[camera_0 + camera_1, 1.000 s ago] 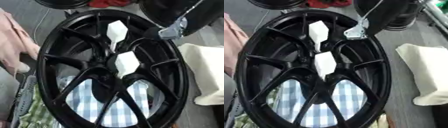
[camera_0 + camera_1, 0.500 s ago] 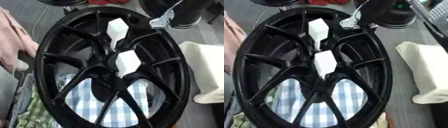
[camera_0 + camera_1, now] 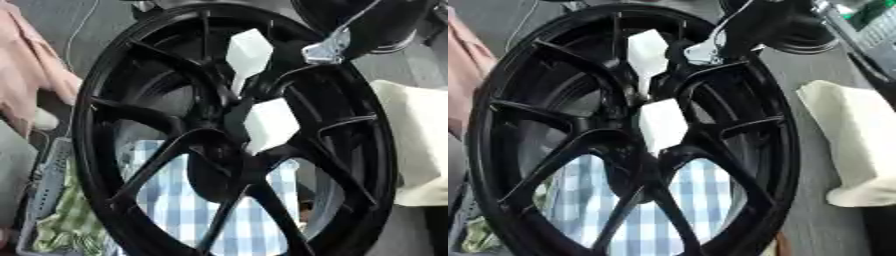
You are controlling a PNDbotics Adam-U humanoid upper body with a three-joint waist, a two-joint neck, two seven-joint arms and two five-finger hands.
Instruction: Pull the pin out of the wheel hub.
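A black spoked wheel [image 3: 96, 100] fills both views, tilted with its top leaning right. Two white pins stand in its middle. The upper pin [image 3: 249, 52] has a blocky white head and a thin stem running down to the hub. The lower pin [image 3: 269, 125] sits right at the hub centre. A black and silver part of my right hand [image 3: 325, 50] reaches in from the top right, close beside the upper pin's head and apart from it. Its fingers are hidden. My left hand is out of sight.
A blue and white checked cloth [image 3: 175, 200] lies under the wheel, with a green patterned cloth [image 3: 61, 225] at the lower left. A cream cloth [image 3: 420, 140] lies to the right and a pink cloth [image 3: 31, 80] to the left. A black round object [image 3: 798, 30] sits at the top right.
My right hand has drawn nearer to the upper pin's head from the right. The whole picture has shifted and tilted a little. Both pins stay in the wheel.
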